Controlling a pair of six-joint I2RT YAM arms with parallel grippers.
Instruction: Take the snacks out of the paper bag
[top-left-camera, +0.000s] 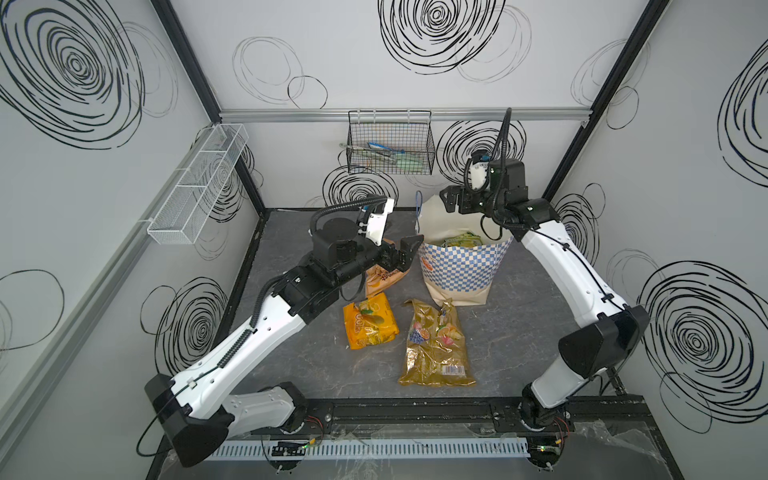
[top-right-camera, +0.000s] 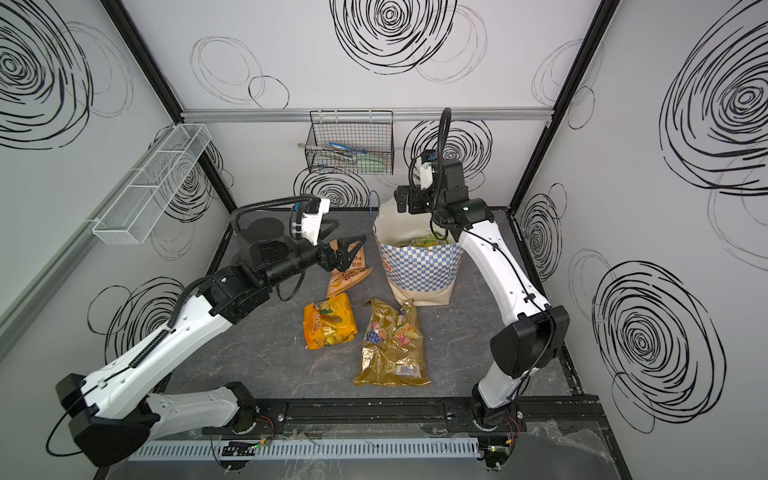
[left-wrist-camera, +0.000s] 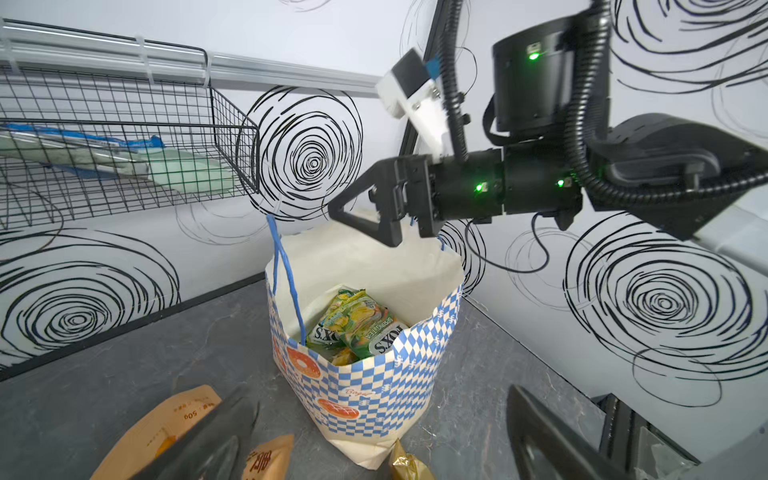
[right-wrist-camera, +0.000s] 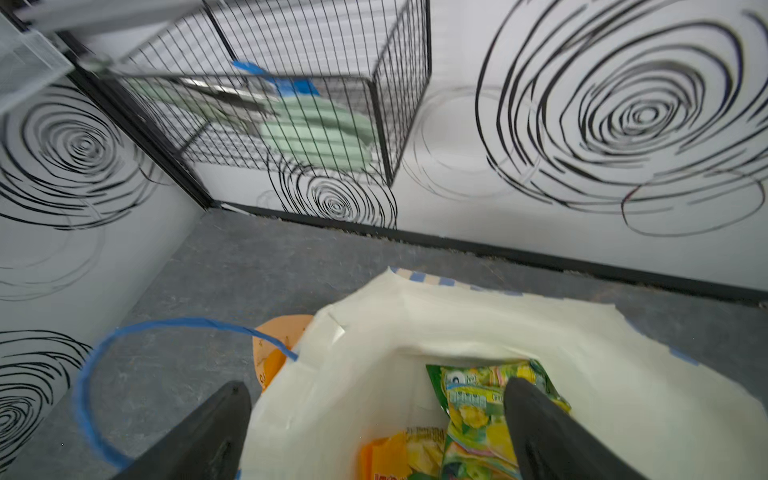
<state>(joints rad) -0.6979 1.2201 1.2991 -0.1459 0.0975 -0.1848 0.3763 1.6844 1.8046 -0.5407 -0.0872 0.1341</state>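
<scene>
Nearest on the grey table (top-left-camera: 519, 340) the big gold packet (top-left-camera: 436, 345) lies flat, its far end just beside the foot of the paper bag (top-left-camera: 457, 270). The orange-yellow packet (top-left-camera: 370, 320) lies just to its left, a little farther back. Beyond that one is the tan-orange bag (top-left-camera: 384, 277), flat and partly under the left pincer (top-left-camera: 409, 254). That pincer hovers over it with its jaws wide apart and nothing between them.

To the right the paper bag stands upright near the middle of the table. Its mouth is open, and a blue cord handle (left-wrist-camera: 286, 282) rises at its left side. Inside are green packets (left-wrist-camera: 357, 324) and an orange packet (right-wrist-camera: 386, 457).

The right pincer (right-wrist-camera: 376, 384) hangs over the bag's far rim, jaws spread wide and empty. One finger is above the green packets and the other is outside the bag's wall.

A black wire basket (top-left-camera: 390, 145) hangs on the far wall and a white mesh basket (top-left-camera: 195, 187) on the left wall.
</scene>
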